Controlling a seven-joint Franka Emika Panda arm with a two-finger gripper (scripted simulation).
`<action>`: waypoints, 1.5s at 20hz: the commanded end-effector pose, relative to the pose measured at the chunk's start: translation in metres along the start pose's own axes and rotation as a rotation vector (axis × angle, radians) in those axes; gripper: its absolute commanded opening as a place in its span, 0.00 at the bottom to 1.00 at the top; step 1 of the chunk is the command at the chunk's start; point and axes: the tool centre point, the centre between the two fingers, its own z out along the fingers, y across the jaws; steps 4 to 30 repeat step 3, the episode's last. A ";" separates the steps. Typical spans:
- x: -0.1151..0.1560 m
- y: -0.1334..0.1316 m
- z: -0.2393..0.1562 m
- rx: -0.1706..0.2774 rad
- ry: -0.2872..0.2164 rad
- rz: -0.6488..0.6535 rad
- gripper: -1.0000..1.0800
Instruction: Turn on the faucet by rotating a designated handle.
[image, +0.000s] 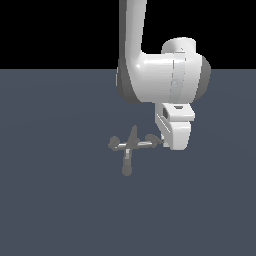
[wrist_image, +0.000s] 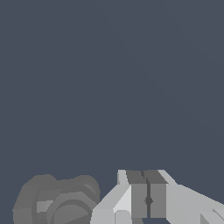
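With the faucet (image: 129, 146) low at center frame and the gripper (image: 172, 145), its pads pressed together holding nothing, beside the handle (image: 154, 140) at its right end, a push could glance off without turning it.

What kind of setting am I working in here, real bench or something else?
Most likely a bare simulated test scene: a flat, featureless grey-blue floor under a black void, with only a small grey faucet and the white arm's gripper beside it.

Flat slate-blue floor (image: 55, 200)
The small grey faucet (image: 128, 146) sits on it, just beside the white arm (image: 150, 75).
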 end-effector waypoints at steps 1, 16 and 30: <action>-0.043 -0.006 0.000 -0.001 -0.014 -0.052 0.00; -0.049 -0.006 -0.001 -0.001 -0.014 -0.055 0.00; -0.049 -0.006 -0.001 -0.001 -0.014 -0.055 0.00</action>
